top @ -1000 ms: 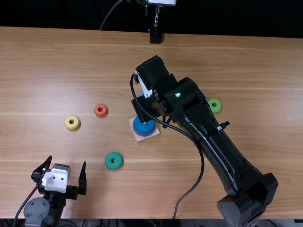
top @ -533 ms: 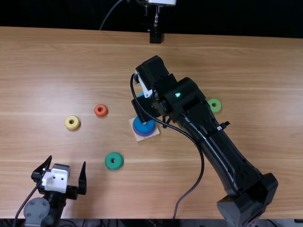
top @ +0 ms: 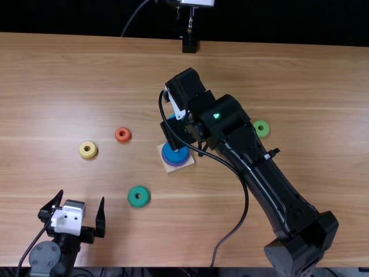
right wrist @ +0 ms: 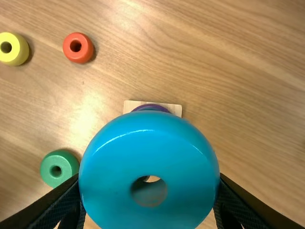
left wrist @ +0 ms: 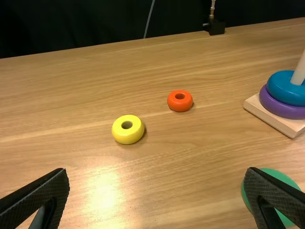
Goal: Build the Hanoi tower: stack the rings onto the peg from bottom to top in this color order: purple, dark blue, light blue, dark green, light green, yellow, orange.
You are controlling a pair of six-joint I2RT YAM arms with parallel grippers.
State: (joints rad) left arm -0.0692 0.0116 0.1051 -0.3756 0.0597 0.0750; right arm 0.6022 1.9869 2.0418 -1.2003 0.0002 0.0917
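Top view: the left gripper (top: 81, 197) is at the table's near left part, with its fingers standing wide apart and nothing between them. The right arm (top: 253, 156) reaches diagonally inward, and its gripper (top: 180, 134) is near the stand; the fingers are hidden here under the arm. In the right wrist view, this gripper holds the light blue ring (right wrist: 150, 157) between its two fingers, and some pale wood is visible through the hole of the ring. The wooden base (top: 187, 164) stands around the middle of the table, and it carries the purple ring (top: 176, 164) at the bottom with the dark blue ring (top: 174, 154) directly upon it. The left wrist view shows the peg (left wrist: 299, 71) rising upright from these two rings. On the left side of the base, the orange ring (top: 123, 139) and the yellow ring (top: 88, 154) lie flat on the wooden table (top: 63, 115), the orange one closer to the base. The dark green ring (top: 138, 202) lies between the left gripper and the base. The light green ring (top: 261, 124) lies just beside the right arm, on its far side.
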